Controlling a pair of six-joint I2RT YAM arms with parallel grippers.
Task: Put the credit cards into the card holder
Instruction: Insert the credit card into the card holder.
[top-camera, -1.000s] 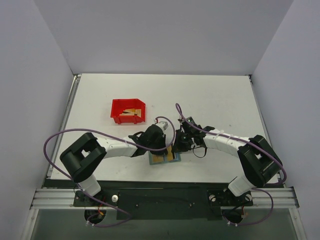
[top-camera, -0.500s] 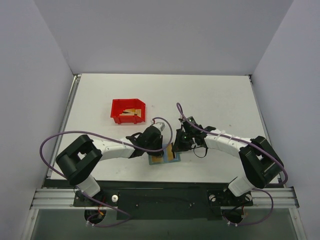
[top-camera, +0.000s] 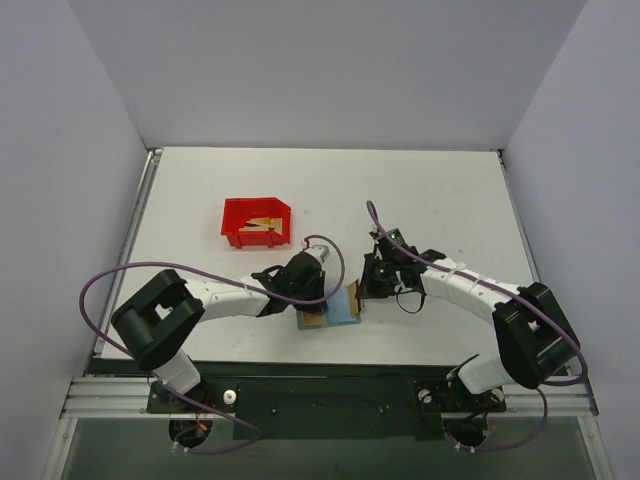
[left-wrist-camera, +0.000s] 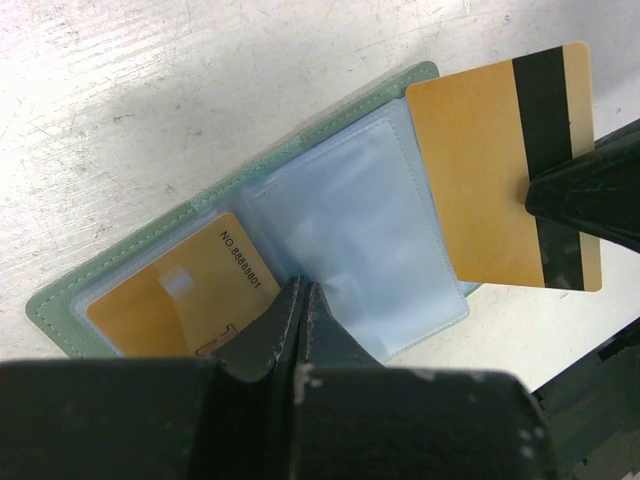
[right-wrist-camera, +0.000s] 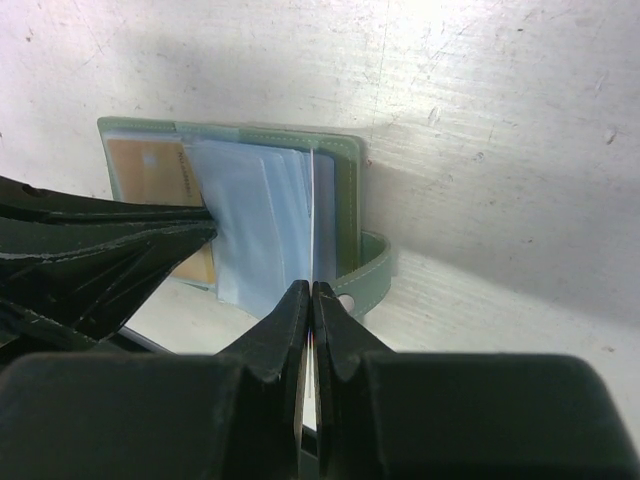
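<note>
The right tool (right-wrist-camera: 310, 290) is clamped shut on a gold credit card (left-wrist-camera: 480, 190) with a dark stripe. The left tool (left-wrist-camera: 300, 292) is closed on a clear sleeve of the card holder. On the white surface (top-camera: 440, 190) a red bin (top-camera: 255, 204) holding tan cards (top-camera: 262, 224) sits at the back left, well apart. The card holder (left-wrist-camera: 340, 220) lies open near the front edge between both arms, with the left tool's tips pinching its clear sleeve. The held card stands edge-on over its right half, and another card (left-wrist-camera: 170, 300) sits in its left pocket.
</note>
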